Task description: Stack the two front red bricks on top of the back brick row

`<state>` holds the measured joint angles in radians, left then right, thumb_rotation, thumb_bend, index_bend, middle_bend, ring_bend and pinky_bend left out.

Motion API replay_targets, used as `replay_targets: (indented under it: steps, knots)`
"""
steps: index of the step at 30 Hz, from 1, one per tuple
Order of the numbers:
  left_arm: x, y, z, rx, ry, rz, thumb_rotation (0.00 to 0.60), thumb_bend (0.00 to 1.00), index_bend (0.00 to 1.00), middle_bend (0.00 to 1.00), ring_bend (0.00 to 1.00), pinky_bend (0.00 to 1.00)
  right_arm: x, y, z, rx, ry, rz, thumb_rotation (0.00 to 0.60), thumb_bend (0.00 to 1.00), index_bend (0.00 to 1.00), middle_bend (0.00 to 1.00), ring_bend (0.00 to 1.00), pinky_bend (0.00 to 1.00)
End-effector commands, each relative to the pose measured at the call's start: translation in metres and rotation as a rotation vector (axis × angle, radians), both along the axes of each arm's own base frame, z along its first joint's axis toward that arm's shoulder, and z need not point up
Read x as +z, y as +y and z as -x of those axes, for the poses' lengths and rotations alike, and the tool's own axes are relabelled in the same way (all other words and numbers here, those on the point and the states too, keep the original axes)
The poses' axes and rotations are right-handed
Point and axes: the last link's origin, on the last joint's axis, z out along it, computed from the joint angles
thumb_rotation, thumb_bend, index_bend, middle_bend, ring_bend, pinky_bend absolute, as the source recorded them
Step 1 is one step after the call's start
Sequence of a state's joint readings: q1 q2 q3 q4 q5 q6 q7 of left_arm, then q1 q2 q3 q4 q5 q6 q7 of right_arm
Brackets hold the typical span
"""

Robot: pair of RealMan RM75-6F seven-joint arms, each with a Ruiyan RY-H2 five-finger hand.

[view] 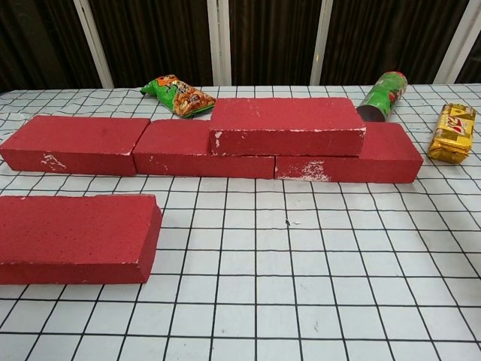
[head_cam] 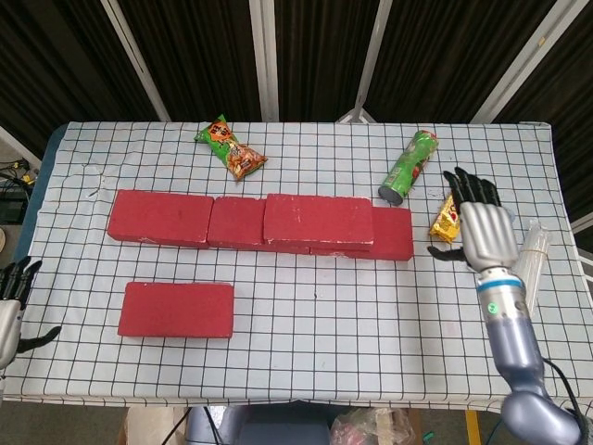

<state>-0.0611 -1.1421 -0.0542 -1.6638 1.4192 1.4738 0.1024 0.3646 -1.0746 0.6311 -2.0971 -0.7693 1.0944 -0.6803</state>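
Right hand (head_cam: pixel 485 232) is seen raised at the right of the table with fingers spread and nothing held, well clear of the bricks; left hand (head_cam: pixel 11 297) is caught at the table's left edge, fingers likewise apart and empty. One stacked brick (view: pixel 286 125) is already set on top of the back brick row (view: pixel 75 143), bridging the joint between the middle and right-hand bricks of that row, so half the job is judged done. One front brick (head_cam: pixel 176 309) is left lying flat on the checked cloth (head_cam: pixel 315 315), front left, well apart from the row, and is yet to be lifted and placed. Five red bricks are counted in all: three in the row, one on top, one in front. Besides these, one green snack bag (head_cam: pixel 231 147), one green can (head_cam: pixel 409 166), one yellow wrapper (view: pixel 452 132) and one water bottle (head_cam: pixel 489 237) are noted behind and to the right.
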Motion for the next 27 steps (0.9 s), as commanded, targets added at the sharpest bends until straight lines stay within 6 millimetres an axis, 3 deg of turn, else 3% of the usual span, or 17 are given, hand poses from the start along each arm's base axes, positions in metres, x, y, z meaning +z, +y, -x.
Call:
replay_targets:
  steps: [1, 5, 11, 18, 27]
  knots:
    - [-0.007, 0.002, -0.008, -0.014, -0.023, 0.017, 0.6, 0.0, 0.05, 0.0, 0.0, 0.0, 0.005, 0.097, 0.078, -0.051, -0.021, 0.008, 0.6, 0.13, 0.0, 0.0, 0.0, 0.0]
    - [-0.012, 0.011, -0.02, -0.025, 0.015, 0.076, 0.6, 0.0, 0.03, 0.0, 0.0, 0.0, -0.004, 0.129, 0.102, -0.045, -0.029, 0.034, 0.6, 0.13, 0.0, 0.0, 0.0, 0.0]
    - [-0.015, 0.027, -0.046, -0.022, -0.011, 0.199, 0.6, 0.0, 0.01, 0.0, 0.0, 0.0, -0.023, 0.159, 0.115, -0.033, -0.05, 0.007, 0.6, 0.13, 0.0, 0.0, 0.0, 0.0]
    - [-0.021, 0.034, -0.076, -0.04, 0.037, 0.308, 0.6, 0.0, 0.0, 0.0, 0.0, 0.0, -0.03, 0.164, 0.118, -0.024, -0.047, 0.011, 0.6, 0.13, 0.0, 0.0, 0.0, 0.0]
    - [-0.044, 0.046, -0.108, -0.019, 0.128, 0.426, 0.6, 0.0, 0.0, 0.0, 0.0, 0.0, -0.031, 0.166, 0.124, -0.042, -0.075, -0.003, 0.6, 0.13, 0.0, 0.0, 0.0, 0.0]
